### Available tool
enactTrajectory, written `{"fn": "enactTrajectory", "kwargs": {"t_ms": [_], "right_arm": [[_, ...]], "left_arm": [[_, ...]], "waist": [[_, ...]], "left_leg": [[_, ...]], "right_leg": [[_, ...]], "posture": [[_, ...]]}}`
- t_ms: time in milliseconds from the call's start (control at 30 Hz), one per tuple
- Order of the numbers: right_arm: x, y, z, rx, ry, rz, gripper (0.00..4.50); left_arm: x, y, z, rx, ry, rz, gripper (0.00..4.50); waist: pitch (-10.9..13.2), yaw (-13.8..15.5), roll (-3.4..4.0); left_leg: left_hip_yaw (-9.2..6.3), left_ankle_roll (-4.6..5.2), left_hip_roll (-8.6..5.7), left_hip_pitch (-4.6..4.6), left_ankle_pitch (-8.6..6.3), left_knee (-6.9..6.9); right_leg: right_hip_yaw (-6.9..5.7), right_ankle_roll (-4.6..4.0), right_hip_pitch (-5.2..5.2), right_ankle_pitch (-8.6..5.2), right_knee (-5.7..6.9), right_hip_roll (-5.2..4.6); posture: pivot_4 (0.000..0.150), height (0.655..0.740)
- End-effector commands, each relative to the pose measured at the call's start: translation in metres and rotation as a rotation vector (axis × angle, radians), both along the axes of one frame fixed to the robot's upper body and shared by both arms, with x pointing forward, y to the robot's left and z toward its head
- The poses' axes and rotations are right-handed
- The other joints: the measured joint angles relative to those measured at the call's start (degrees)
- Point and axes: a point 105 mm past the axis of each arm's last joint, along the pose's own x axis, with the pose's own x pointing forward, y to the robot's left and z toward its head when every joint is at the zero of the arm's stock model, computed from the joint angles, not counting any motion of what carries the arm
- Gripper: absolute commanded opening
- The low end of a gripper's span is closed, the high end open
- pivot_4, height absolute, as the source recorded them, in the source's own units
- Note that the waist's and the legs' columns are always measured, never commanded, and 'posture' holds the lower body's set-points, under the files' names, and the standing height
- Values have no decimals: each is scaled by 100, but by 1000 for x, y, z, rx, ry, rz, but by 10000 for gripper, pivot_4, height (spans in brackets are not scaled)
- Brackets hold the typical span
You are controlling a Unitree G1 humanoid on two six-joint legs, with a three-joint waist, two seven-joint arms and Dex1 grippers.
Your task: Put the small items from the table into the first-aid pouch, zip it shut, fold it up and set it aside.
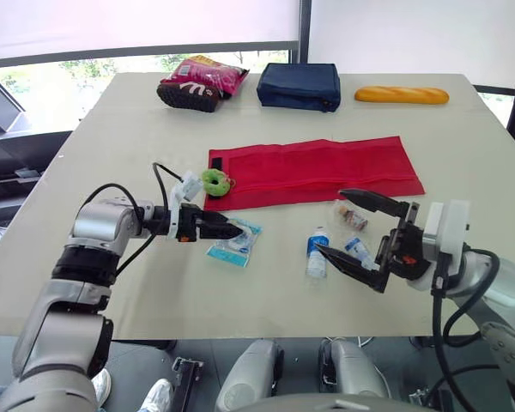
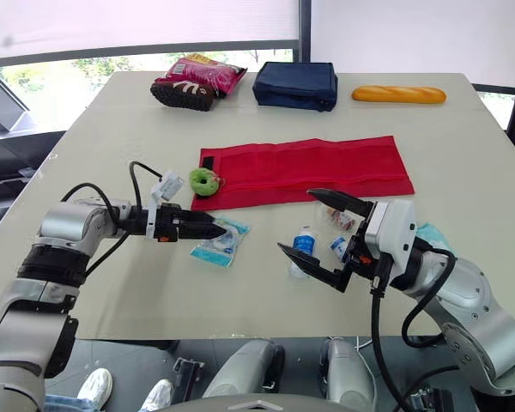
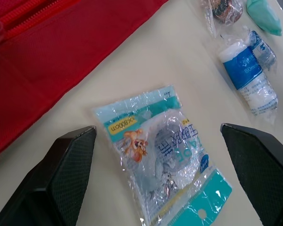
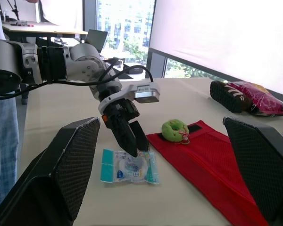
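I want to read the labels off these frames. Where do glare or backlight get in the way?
Left wrist view: white glints on the packet break up its print. Right wrist view: the windows glare bright behind, and the left claw looks dark against the table. Left eye view: the table is evenly lit, with soft shadows only.

Beige table point(image 1: 463, 172) fills centre. White roller blind point(image 1: 137, 21) across top, daylit window point(image 1: 86, 77) with greenery at upper left, dark mullion point(image 1: 305, 30) top centre. Dark grey floor point(image 1: 137, 356) along bottom edge.
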Motion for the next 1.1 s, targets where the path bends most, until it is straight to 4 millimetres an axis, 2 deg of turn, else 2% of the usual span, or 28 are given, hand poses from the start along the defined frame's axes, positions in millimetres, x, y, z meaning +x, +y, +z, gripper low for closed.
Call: {"fn": "enactTrajectory", "kwargs": {"t_ms": [33, 167, 267, 300, 367, 500, 567, 633, 733, 867, 967, 1100], "right_arm": [[-5, 2, 9, 11, -52, -1, 45000], [-4, 1, 9, 8, -57, -10, 45000], [-4, 1, 9, 7, -57, -12, 45000], [-4, 1, 9, 6, -57, -13, 45000], [-3, 0, 8, 4, -56, -13, 45000], [7, -1, 2, 17, 17, -73, 45000], [17, -2, -4, 51, 123, -131, 45000], [23, -2, -8, 57, 185, -155, 45000], [40, 7, -10, 100, 328, -197, 45000], [58, 16, -4, 190, 484, -229, 45000], [63, 29, 1, 243, 593, -190, 45000], [67, 37, 2, 261, 663, -191, 45000]], "left_arm": [[-11, -3, -15, 40, 89, -64, 32464], [-11, -3, -18, 51, 108, -71, 13210], [-10, -2, -14, 31, 104, -58, 2369], [-9, -1, -12, 16, 100, -51, 388], [-7, -1, -3, -23, 88, -34, 388], [-3, -9, 30, -147, 31, 5, 388], [0, -18, 52, -208, -25, 25, 388], [-1, -25, 64, -244, -53, 35, 388], [3, -48, 89, -307, -159, 62, 388], [5, -71, 95, -291, -260, 103, 388], [0, -89, 97, -310, -298, 99, 388], [6, -96, 104, -359, -331, 170, 388]], "waist": [[0, -6, 0], [0, -15, -1], [0, -26, -1], [0, -40, -1], [0, -52, -1], [5, -105, -10], [6, -120, -14], [6, -120, -14], [7, -123, -14], [6, -133, -15], [6, -135, -15], [6, -132, -15]], "left_leg": [[0, 0, 0, 0, 0, 0], [1, 1, 0, -2, 0, -1], [1, 1, 0, -3, 0, -1], [1, 1, 0, -3, 0, 0], [0, 1, 0, -3, 0, 0], [-2, 1, 0, -7, 0, 1], [-3, 1, 1, -11, 0, 4], [-3, 0, 1, -13, 0, 5], [-2, -1, 1, -17, 1, 9], [-3, -12, 1, -15, 8, 6], [-2, -21, 2, -12, 13, 1], [-1, -23, 2, -11, 15, 1]], "right_leg": [[0, 0, 0, 0, 0, 0], [2, -3, -2, 0, 0, 0], [3, -3, -2, 0, -1, 0], [3, -3, -3, 0, -1, 0], [2, -2, -2, 0, -1, 0], [1, -2, -5, 0, 0, 1], [1, -2, -8, 1, 2, 1], [1, -4, -10, 2, 3, 0], [2, -12, -14, 10, 5, 0], [2, -22, -16, 22, 7, 1], [6, -28, -19, 26, 11, 6], [8, -33, -22, 29, 18, 8]], "posture": [[1500, 7390], [1500, 7390], [1500, 7390], [1500, 7390], [1500, 7390], [1500, 7390], [1500, 7390], [1500, 7390], [1500, 7390], [1500, 7390], [1500, 7390], [1500, 7390]]}}
